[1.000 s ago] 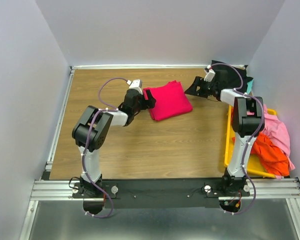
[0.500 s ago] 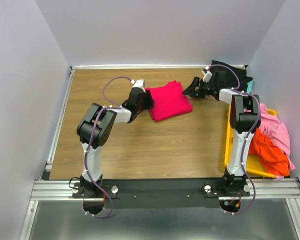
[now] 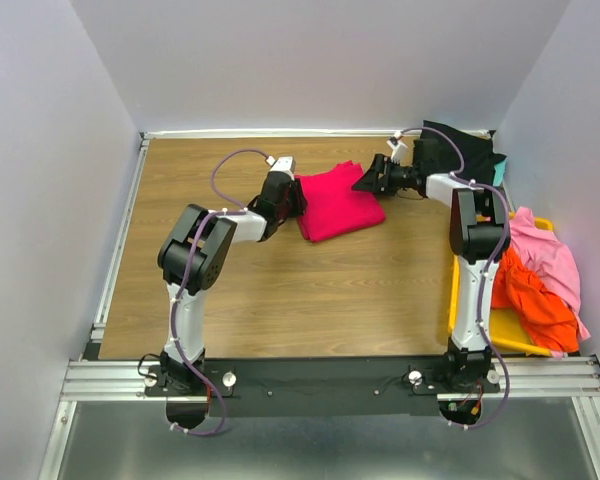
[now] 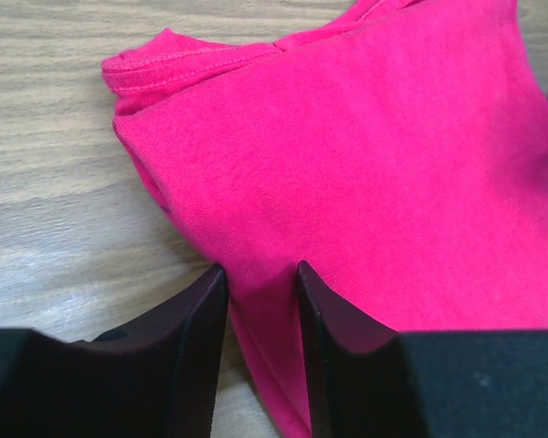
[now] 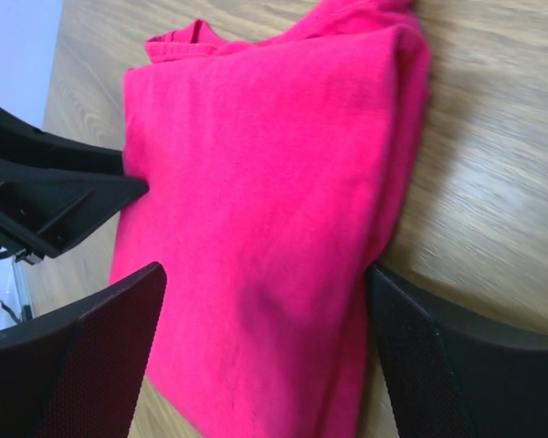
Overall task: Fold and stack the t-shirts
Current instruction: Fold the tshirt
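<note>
while low and outstretched, left jaws tight on crimson t-shirt [image 4: 347, 164], right jaws wide

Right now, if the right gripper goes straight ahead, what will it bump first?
The folded red t-shirt. The right gripper is open, and the shirt's edge looks nearly between its fingers, though depth is hard to judge.
</note>
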Action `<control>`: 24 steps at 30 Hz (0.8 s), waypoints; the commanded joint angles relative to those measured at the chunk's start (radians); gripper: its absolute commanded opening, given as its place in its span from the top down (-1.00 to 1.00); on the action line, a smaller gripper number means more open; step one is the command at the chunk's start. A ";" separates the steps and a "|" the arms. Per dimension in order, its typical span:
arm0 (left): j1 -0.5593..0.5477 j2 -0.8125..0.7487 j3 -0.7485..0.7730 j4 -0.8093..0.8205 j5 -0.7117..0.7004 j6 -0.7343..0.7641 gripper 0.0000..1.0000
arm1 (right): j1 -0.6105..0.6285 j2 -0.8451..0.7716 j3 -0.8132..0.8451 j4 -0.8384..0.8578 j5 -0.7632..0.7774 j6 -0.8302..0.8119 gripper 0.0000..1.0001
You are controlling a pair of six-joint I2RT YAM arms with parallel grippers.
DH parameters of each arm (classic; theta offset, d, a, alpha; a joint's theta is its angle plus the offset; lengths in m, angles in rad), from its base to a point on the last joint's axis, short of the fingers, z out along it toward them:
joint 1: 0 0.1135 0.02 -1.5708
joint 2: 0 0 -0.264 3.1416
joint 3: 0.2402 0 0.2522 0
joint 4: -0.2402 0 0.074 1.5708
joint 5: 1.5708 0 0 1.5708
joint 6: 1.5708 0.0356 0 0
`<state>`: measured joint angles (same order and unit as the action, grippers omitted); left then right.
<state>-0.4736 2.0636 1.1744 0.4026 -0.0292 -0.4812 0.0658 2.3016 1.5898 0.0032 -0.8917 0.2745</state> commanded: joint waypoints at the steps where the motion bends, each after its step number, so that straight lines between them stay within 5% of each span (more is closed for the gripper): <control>1: -0.007 0.021 0.028 -0.031 -0.003 0.024 0.17 | 0.025 0.082 0.021 -0.117 0.020 -0.020 -0.86; 12: -0.010 0.029 0.037 -0.030 0.017 0.026 0.21 | 0.074 0.125 0.091 -0.169 0.060 -0.015 0.05; 15: -0.011 0.029 0.034 -0.015 0.025 0.027 0.19 | 0.074 0.127 0.099 -0.172 0.073 -0.006 0.52; 18: -0.011 0.017 0.033 -0.010 0.054 0.029 -0.05 | 0.074 0.117 0.111 -0.177 0.105 0.005 0.99; 19: -0.011 0.010 0.033 -0.010 0.052 0.030 -0.29 | 0.072 0.113 0.114 -0.178 0.120 0.006 0.99; 24: -0.010 -0.088 0.004 -0.016 0.037 0.042 -0.62 | 0.072 0.081 0.147 -0.206 0.209 0.011 0.99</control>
<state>-0.4778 2.0670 1.1900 0.3851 -0.0055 -0.4595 0.1318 2.3806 1.7035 -0.1352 -0.8070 0.2882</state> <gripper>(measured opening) 0.786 0.032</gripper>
